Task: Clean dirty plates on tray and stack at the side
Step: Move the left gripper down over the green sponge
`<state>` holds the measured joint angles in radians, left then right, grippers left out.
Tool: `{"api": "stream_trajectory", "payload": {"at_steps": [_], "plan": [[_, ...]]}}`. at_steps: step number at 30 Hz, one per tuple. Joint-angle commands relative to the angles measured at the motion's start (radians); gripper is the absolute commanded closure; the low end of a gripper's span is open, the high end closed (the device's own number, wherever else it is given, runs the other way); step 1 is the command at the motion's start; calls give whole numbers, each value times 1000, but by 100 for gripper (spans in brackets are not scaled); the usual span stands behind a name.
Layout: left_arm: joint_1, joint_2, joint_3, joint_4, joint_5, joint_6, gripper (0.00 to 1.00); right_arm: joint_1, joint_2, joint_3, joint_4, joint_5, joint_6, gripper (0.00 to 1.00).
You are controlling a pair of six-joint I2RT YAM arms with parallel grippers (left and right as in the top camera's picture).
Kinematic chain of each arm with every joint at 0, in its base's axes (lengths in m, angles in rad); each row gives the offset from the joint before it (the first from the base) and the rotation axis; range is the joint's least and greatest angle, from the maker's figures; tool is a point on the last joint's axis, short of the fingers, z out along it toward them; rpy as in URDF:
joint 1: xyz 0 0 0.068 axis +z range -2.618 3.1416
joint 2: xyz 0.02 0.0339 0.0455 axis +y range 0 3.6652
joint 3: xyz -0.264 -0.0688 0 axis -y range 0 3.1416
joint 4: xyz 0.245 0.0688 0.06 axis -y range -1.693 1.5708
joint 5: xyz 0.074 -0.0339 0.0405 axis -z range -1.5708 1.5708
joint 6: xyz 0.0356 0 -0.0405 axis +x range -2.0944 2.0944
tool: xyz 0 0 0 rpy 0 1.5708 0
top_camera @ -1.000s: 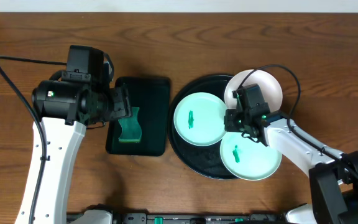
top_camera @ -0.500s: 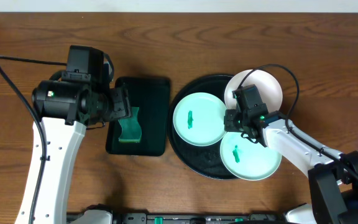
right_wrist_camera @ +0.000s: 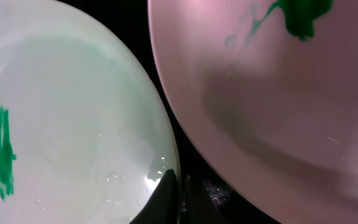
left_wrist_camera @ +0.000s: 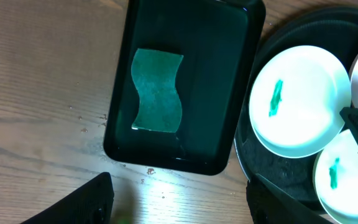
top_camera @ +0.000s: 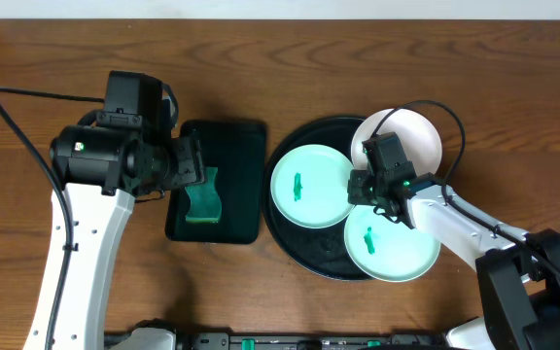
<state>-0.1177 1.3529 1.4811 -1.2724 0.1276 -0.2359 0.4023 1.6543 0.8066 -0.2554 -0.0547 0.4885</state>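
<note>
Three dirty plates lie on the round black tray: a mint plate at the left, a second mint plate at the front right, and a white plate at the back right. Each has a green smear. My right gripper is low over the tray, at the left mint plate's right rim. In the right wrist view its fingers are pinched on that plate's rim, beside the white plate. My left gripper is open and empty above the table.
A smaller black rectangular tray stands left of the round tray and holds a green sponge, which also shows in the left wrist view. Bare wooden table lies around both trays.
My right gripper has edged slightly left at the mint plate's rim. The left arm and the plates have not moved.
</note>
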Motion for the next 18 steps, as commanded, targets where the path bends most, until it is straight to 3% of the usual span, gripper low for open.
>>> {"api": "stream_trajectory", "payload": {"at_steps": [1, 6, 18], "plan": [[5, 5, -8, -3, -9, 5, 30, 5, 6, -8, 3, 20, 5, 92], [5, 5, -8, -3, -9, 5, 31, 5, -1, -8, 2, 20, 5, 85], [5, 5, -8, -3, -9, 5, 31, 5, -16, -7, -2, 20, 4, 88]]}}
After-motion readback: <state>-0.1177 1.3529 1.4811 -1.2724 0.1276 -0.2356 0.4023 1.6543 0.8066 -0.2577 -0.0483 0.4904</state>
